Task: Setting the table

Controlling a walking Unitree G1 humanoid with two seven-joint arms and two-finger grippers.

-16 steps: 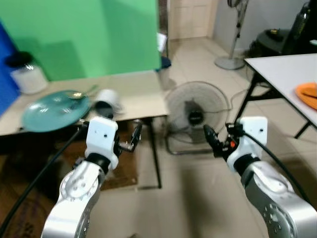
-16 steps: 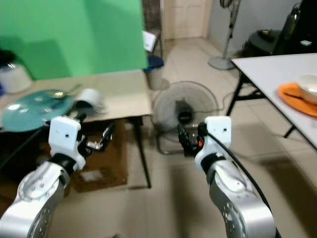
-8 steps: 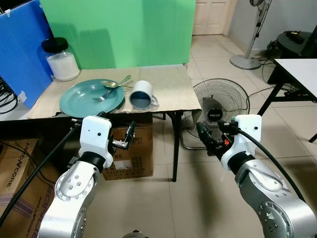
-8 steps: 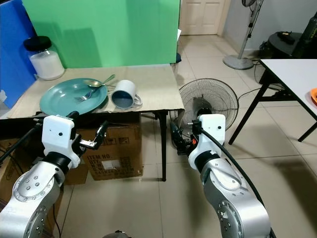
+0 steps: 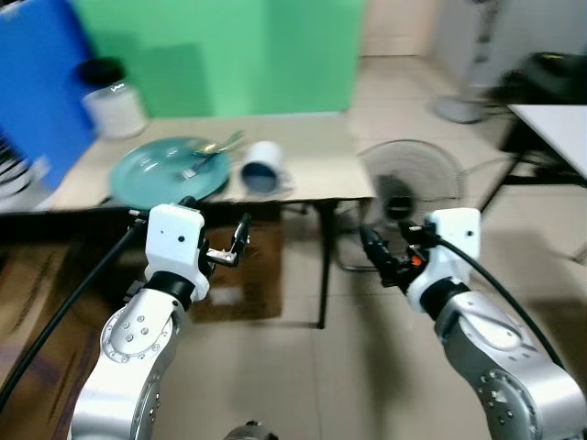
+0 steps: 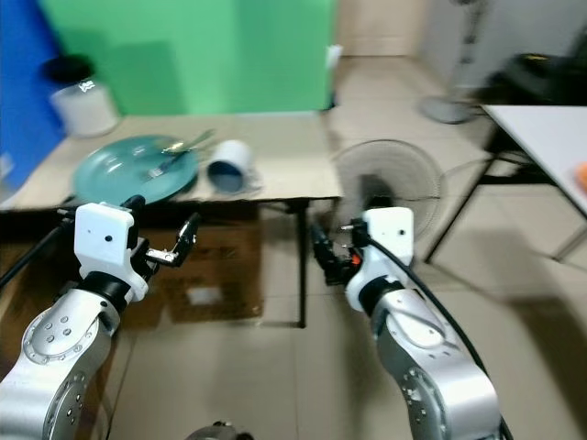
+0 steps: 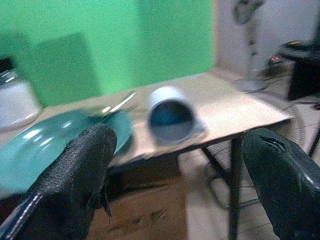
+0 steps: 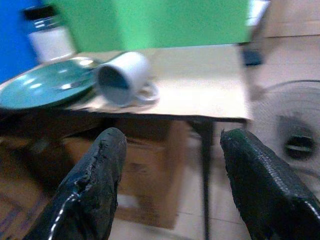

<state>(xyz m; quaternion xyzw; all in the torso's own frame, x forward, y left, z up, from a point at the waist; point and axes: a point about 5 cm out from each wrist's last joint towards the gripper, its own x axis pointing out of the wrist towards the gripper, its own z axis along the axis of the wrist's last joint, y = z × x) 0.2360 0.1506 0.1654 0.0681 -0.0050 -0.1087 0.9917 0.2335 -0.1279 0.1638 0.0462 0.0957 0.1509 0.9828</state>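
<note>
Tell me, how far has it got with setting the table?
Nothing looks done. The teal plate with cutlery and the tipped-over mug sit untouched on the low table. Left gripper and right gripper are open, empty, short of it. Picking up and carrying remain.

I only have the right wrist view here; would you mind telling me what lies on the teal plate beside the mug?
Observer: A fork and a spoon lie on the teal plate, toward its mug side.
Operator: Thank you. Where is the left gripper?
Observer: The left gripper hangs open in front of the table's near edge, higher than the tabletop.
Operator: And what stands under the table?
Observer: A cardboard box sits on the floor there.
</note>
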